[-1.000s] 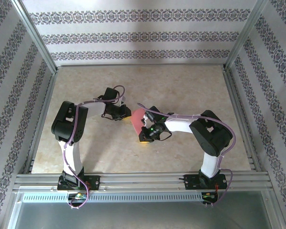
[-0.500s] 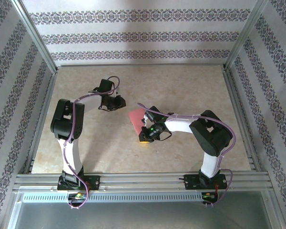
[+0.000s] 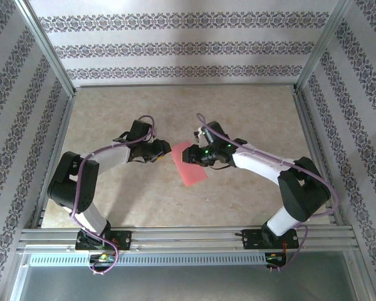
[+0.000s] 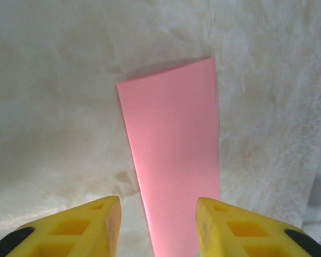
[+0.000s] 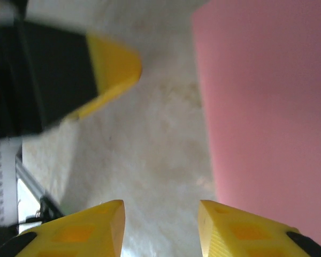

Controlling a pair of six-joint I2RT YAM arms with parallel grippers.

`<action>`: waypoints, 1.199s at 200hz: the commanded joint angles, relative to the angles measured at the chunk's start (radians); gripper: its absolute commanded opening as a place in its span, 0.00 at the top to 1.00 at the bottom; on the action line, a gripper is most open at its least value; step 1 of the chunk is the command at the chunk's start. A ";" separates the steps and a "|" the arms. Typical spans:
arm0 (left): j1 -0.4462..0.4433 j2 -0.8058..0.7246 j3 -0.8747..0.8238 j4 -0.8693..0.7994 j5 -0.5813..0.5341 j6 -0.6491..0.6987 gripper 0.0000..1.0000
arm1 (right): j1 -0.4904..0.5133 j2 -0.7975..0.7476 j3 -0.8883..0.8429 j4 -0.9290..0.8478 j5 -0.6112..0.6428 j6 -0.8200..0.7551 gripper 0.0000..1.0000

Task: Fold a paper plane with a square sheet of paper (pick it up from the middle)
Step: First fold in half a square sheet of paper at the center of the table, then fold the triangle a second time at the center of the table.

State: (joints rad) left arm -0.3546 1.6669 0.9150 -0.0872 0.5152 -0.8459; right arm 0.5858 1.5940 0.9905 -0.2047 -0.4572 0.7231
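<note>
The pink-red sheet of paper [image 3: 191, 169] lies flat on the table as a long oblong with no dart shape to it. My left gripper [image 3: 165, 151] is low at its far-left end, open. In the left wrist view the sheet [image 4: 174, 155] runs away from between the yellow fingertips, and the left gripper [image 4: 158, 209] holds nothing. My right gripper [image 3: 192, 154] is at the sheet's far end, open over bare table [image 5: 160, 210]. There the sheet [image 5: 267, 107] lies to its right, and a left-arm finger [image 5: 111, 68] shows at the upper left.
The beige marbled tabletop [image 3: 250, 119] is walled by patterned panels and metal rails [image 3: 175, 235] along the near edge. The two grippers are close together over the sheet's far end.
Both grippers have opened. The right arm swung from the sheet's near end up to its far end. The left gripper drew back, then returned. The sheet now lies more in view and flat.
</note>
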 commanded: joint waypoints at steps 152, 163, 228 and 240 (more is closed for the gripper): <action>-0.118 0.273 0.198 0.007 -0.011 -0.040 0.71 | 0.011 0.131 -0.122 -0.110 0.052 0.113 0.75; -0.118 0.296 0.224 -0.030 -0.009 -0.009 0.72 | 0.018 0.122 -0.138 -0.084 0.029 0.145 0.75; -0.117 0.369 0.320 -0.076 0.053 0.170 0.73 | 0.015 0.050 -0.195 0.050 -0.046 0.264 0.75; -0.116 0.382 0.349 -0.108 0.060 0.222 0.72 | 0.000 0.019 -0.204 0.058 -0.036 0.263 0.75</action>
State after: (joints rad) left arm -0.4648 2.0113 1.2129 -0.1135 0.5415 -0.7605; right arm 0.6044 1.6798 0.8097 -0.1833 -0.4770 0.9451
